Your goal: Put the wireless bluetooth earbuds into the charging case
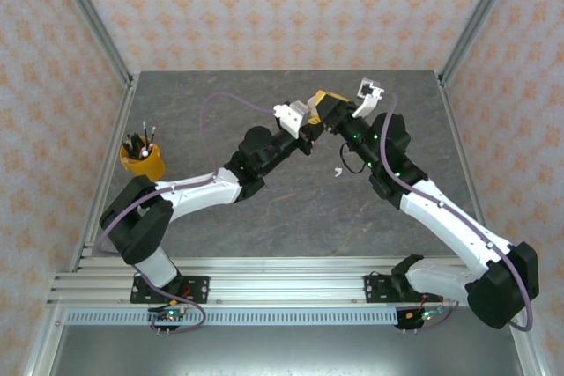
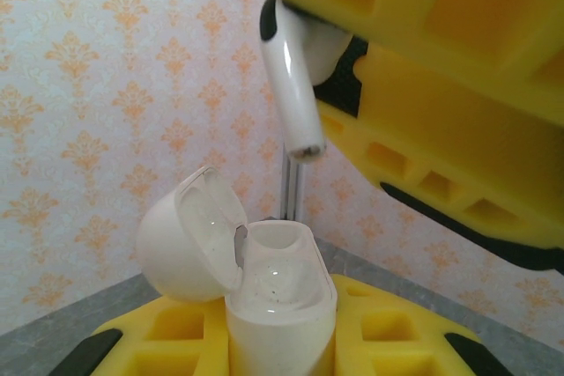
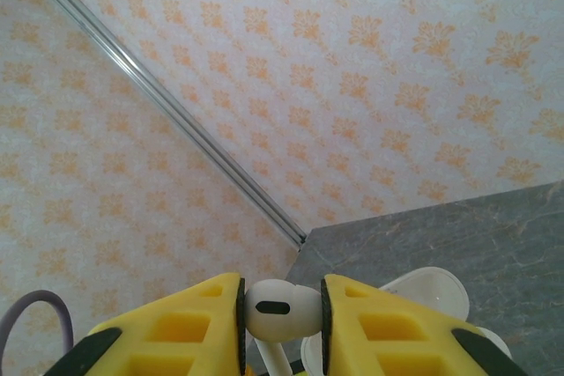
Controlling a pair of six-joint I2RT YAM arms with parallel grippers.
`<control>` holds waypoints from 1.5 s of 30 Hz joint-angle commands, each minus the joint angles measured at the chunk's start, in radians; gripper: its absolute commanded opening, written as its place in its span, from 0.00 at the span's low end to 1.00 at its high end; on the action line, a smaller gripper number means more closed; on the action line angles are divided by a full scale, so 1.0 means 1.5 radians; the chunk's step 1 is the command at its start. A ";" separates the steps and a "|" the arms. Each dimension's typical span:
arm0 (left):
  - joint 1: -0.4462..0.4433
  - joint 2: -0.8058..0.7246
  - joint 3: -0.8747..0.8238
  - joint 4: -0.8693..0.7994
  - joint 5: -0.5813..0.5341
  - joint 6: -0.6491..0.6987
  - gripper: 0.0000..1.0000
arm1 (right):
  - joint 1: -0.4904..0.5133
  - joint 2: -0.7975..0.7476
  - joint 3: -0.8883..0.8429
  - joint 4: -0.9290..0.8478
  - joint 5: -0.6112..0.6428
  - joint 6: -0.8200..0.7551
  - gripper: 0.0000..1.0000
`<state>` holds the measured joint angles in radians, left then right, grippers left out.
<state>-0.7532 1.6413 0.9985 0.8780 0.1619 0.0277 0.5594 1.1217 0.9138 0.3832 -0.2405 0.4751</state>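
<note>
From above: finds left pincer point(image 1: 306, 122) and right pincer point(image 1: 330, 110) nose to nose, raised over the middle of the bench point(image 1: 291, 217), likely so that both parts can be lined up in the air. Shows a loose earbud point(image 1: 337, 171) lying on the bench just below them, near the right arm.

From the left wrist: has the left pincer clamped on the white case point(image 2: 278, 305), held upright with the lid point(image 2: 189, 235) swung back so the wells face up. Hangs a white earbud point(image 2: 291, 85) stem-down above and right of the opening, apart from it, probably so the stem enters first.

From the right wrist: pinches that earbud by its head, right pincer closed on it, case just beyond at lower right. Not yet seated.
</note>
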 commanded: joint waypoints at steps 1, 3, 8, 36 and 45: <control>-0.005 -0.014 0.021 0.008 -0.023 0.022 0.00 | -0.003 -0.014 -0.009 0.032 -0.004 0.007 0.26; -0.005 -0.016 0.023 0.006 -0.021 0.023 0.00 | -0.003 -0.012 -0.010 0.031 -0.003 0.005 0.26; -0.005 -0.022 0.024 0.004 -0.016 0.024 0.00 | -0.003 -0.004 -0.010 0.029 0.003 0.000 0.26; -0.006 -0.043 0.025 -0.003 -0.015 0.038 0.00 | -0.009 0.026 -0.023 0.024 0.009 0.002 0.23; -0.006 -0.039 0.030 -0.005 -0.019 0.041 0.00 | -0.009 0.020 -0.037 0.019 -0.008 0.003 0.22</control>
<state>-0.7532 1.6161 1.0000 0.8391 0.1486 0.0620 0.5518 1.1568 0.8829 0.3908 -0.2337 0.4778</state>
